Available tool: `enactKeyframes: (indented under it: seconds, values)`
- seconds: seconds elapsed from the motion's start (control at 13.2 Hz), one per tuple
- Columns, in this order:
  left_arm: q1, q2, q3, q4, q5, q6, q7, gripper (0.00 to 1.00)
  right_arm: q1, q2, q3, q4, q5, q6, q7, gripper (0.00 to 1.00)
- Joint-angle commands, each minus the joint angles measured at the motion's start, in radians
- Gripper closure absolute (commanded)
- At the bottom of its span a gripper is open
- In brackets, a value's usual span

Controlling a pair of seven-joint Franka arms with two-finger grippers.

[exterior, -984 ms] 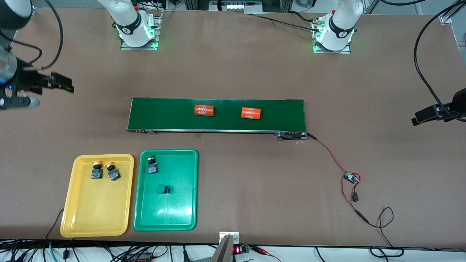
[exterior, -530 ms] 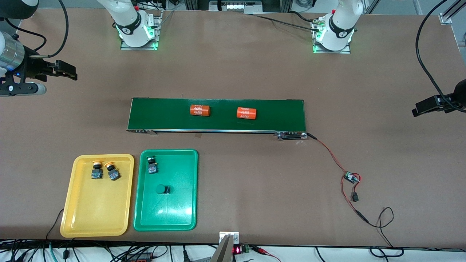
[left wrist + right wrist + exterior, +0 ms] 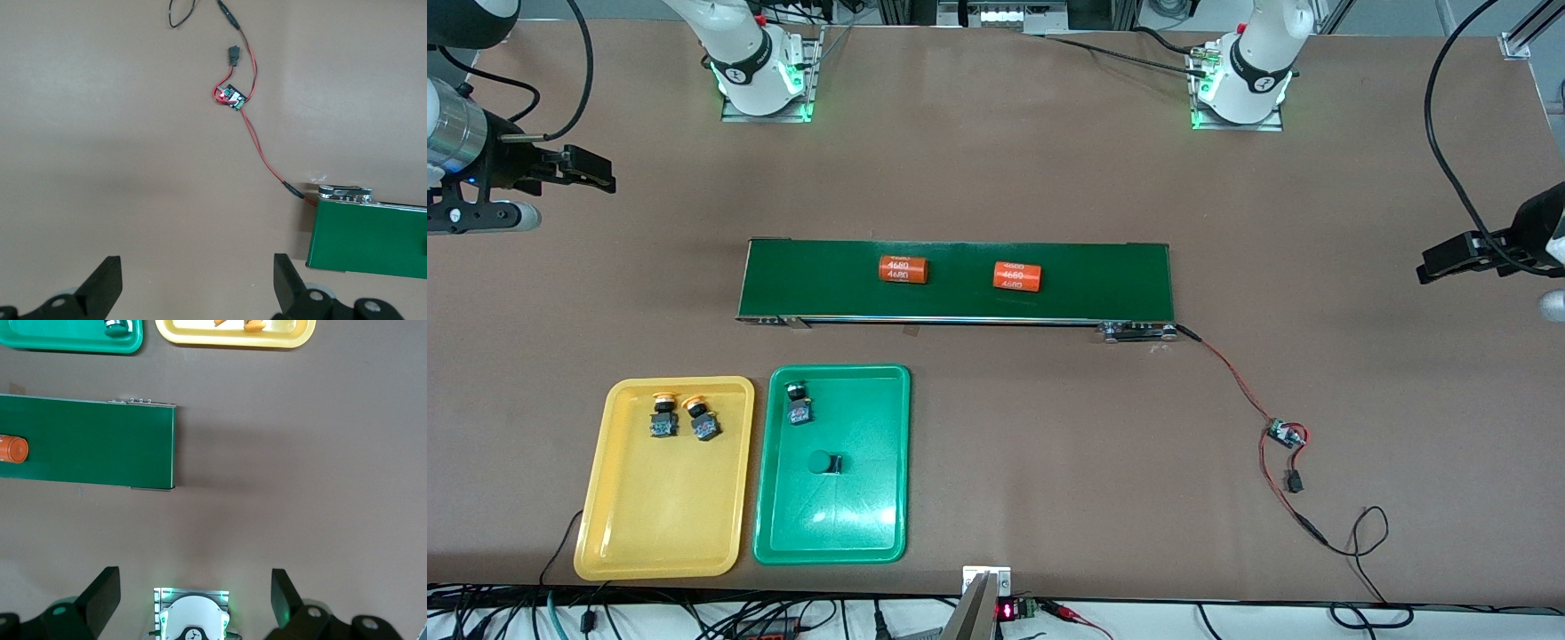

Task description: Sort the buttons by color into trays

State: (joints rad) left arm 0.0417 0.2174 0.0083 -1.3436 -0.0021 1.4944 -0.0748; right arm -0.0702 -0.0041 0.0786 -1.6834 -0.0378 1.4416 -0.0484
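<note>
Two yellow-capped buttons (image 3: pixel 683 416) lying in the yellow tray (image 3: pixel 660 533), two green-capped buttons (image 3: pixel 811 435) in the green tray (image 3: pixel 831 538); sorting judged complete, none seen loose on the tabletop (image 3: pixel 996 169). Only two orange 4680 cylinders (image 3: pixel 959 272) on the conveyor belt (image 3: pixel 809 280). Left gripper (image 3: pixel 195 293) and right gripper (image 3: pixel 193 597) empty, fingers spread, hovering over bare tabletop at their own ends.

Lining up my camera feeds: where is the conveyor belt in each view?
Front view: conveyor belt mid-table, farther from the camera than both trays.
Left wrist view: one end at the frame edge, red wires attached.
Right wrist view: its other end.
Shared landmark: the belt's dark green surface.
</note>
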Motion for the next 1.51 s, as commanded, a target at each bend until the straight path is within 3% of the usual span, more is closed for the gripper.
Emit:
enactKeyframes:
  seconds: [0.0, 0.3, 1.44]
  values:
    - [-0.005, -0.087, -0.004, -0.104, 0.007, 0.013, 0.006, 0.0, -0.022, 0.009, 0.004, -0.001, 0.001, 0.032, -0.008, 0.0]
    - [-0.005, -0.101, -0.011, -0.132, 0.007, 0.073, 0.006, 0.0, -0.022, 0.007, 0.004, -0.002, 0.001, 0.02, -0.004, 0.0]
    - [0.0, -0.127, -0.025, -0.161, 0.008, 0.066, 0.004, 0.0, -0.062, 0.004, -0.008, -0.01, 0.003, 0.028, -0.033, 0.0]
